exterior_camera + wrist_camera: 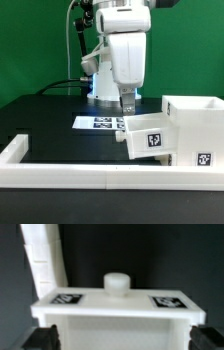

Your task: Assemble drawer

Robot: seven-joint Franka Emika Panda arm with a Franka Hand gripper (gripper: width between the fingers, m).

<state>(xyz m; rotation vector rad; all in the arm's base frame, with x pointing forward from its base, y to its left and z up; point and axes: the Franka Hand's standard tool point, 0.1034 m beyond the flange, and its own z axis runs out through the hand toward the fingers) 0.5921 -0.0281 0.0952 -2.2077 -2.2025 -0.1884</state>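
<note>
A low white drawer box (148, 136) with a marker tag lies tilted against the exterior view's left side of the large white casing (196, 122); how far it sits inside I cannot tell. My gripper (127, 108) hangs just above the box's outer end, open. In the wrist view the box (115, 317) fills the space between my gripper's (120, 339) dark fingers (40, 338), which stand wide at either side of it. A round white knob (117, 282) and two tags show on the box's far face.
The marker board (98, 122) lies flat on the black table behind the box. A long low white rail (70, 178) edges the table's front and turns up at the exterior view's left; it also shows in the wrist view (42, 263).
</note>
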